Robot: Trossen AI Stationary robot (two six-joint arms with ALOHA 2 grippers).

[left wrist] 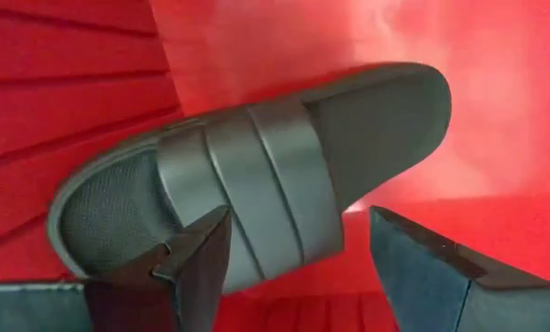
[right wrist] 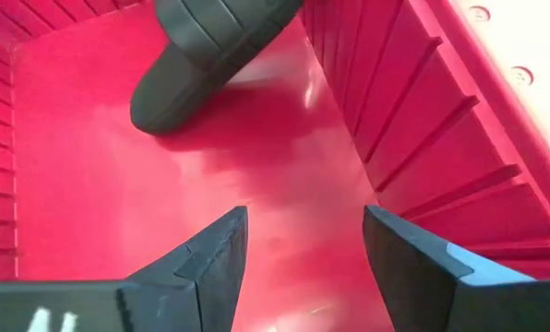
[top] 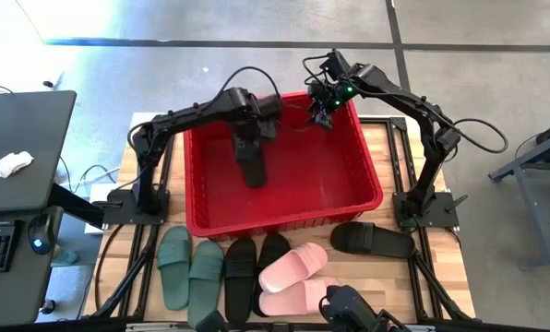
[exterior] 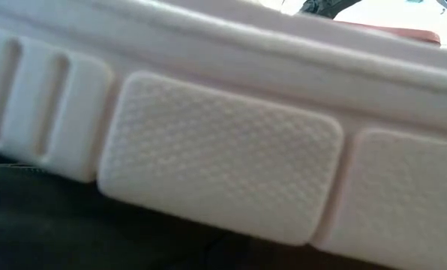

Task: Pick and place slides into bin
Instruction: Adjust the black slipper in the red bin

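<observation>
A: Two arms reach over the bin [top: 201, 224]. How do they sit?

B: Both bend in from the far corners. The left gripper [top: 248, 148] hangs inside the bin with its fingers [left wrist: 201, 263] spread and nothing between them; a black slide [left wrist: 257, 175] lies on the red floor just beyond the fingertips, apart from them. The right gripper [right wrist: 303, 267] hovers at the bin's far right corner, fingers spread wide and empty, bare floor between them.

A: Count the slides.

B: Eight: one black in the bin, and on the table outside it two green [top: 189, 267], two black side by side [top: 255, 267], two pink [top: 293, 277] and one black alone [top: 372, 240].

A: Which way does the binned one point?

B: From above its long axis runs from far wall to near wall. I cannot tell which end is the toe.
</observation>
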